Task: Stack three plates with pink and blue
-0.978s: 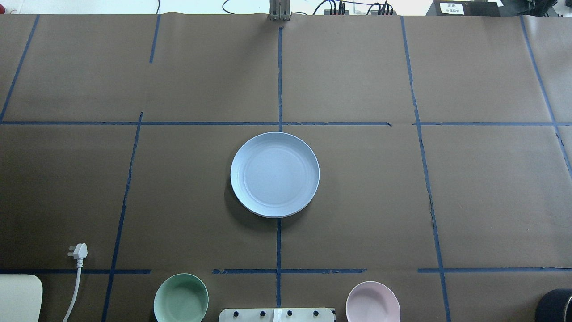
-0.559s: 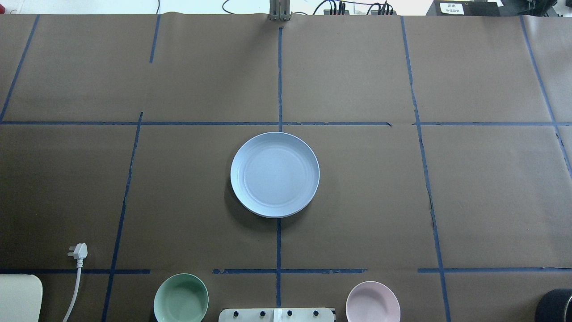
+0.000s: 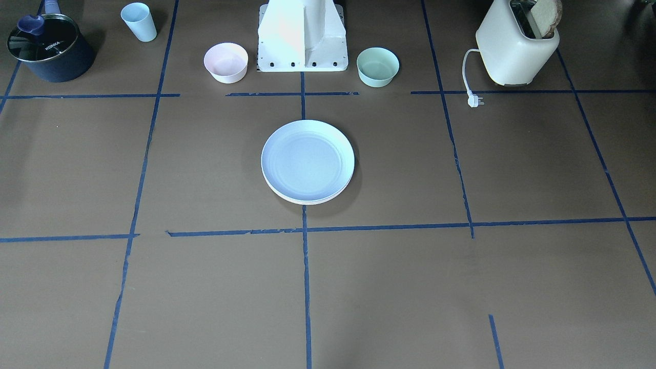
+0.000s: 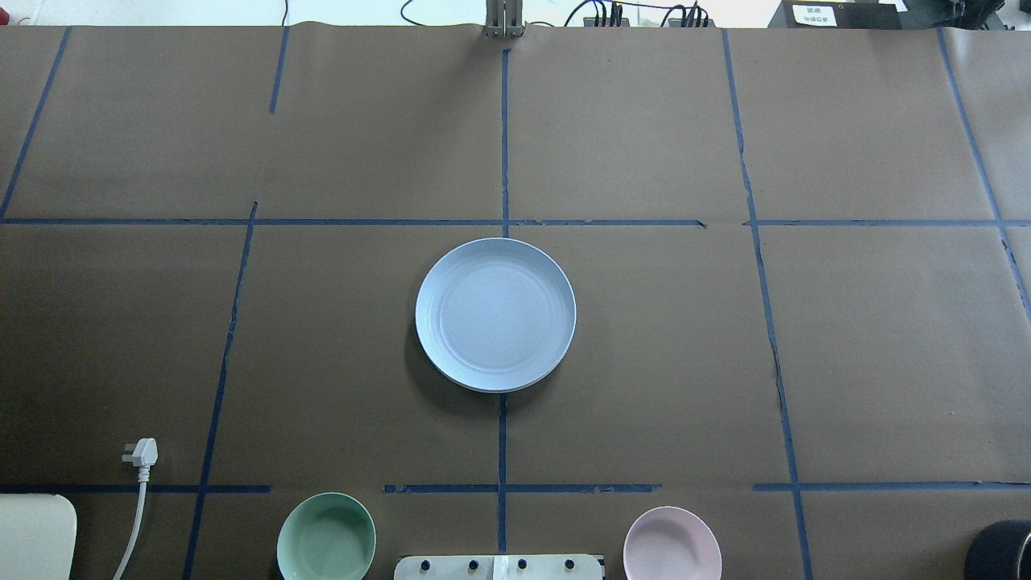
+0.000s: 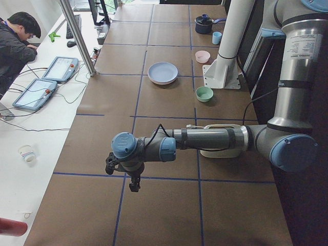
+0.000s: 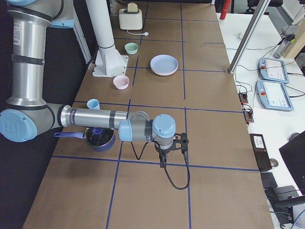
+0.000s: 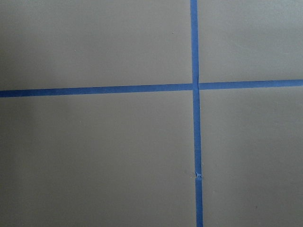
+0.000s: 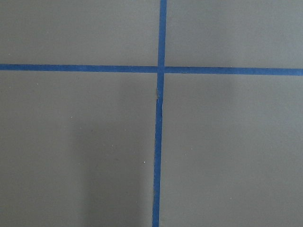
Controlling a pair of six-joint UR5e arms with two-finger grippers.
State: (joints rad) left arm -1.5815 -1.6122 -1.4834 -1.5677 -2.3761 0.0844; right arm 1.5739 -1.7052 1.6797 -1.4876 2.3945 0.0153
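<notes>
The left end effector (image 5: 134, 186) hangs fingers-down over the desk (image 4: 644, 362), with only a tape cross (image 7: 194, 86) directly beneath it. It appears in a side view alone, and it is open; no plate is seen at it. The right end effector (image 6: 162, 164) hangs the same way at the opposite end of the desk, over a similar crossing of tape. It is likewise open. Farther inward from both, beside the robot's base, stand the green bowl (image 4: 325, 538) and the pink bowl (image 4: 672, 544). Farthest from either end effector, at the desk's middle and well apart from both, lies the blue plate (image 4: 495, 314). It sits on a paler rim (image 3: 307, 201), which looks pinkish in the right side view. The number of plates below cannot be counted. Over the last second the overhead view shows no change: the plate and both bowls occupy identical positions. Judgement: stacking is probably complete, with both arms parked clear.
</notes>
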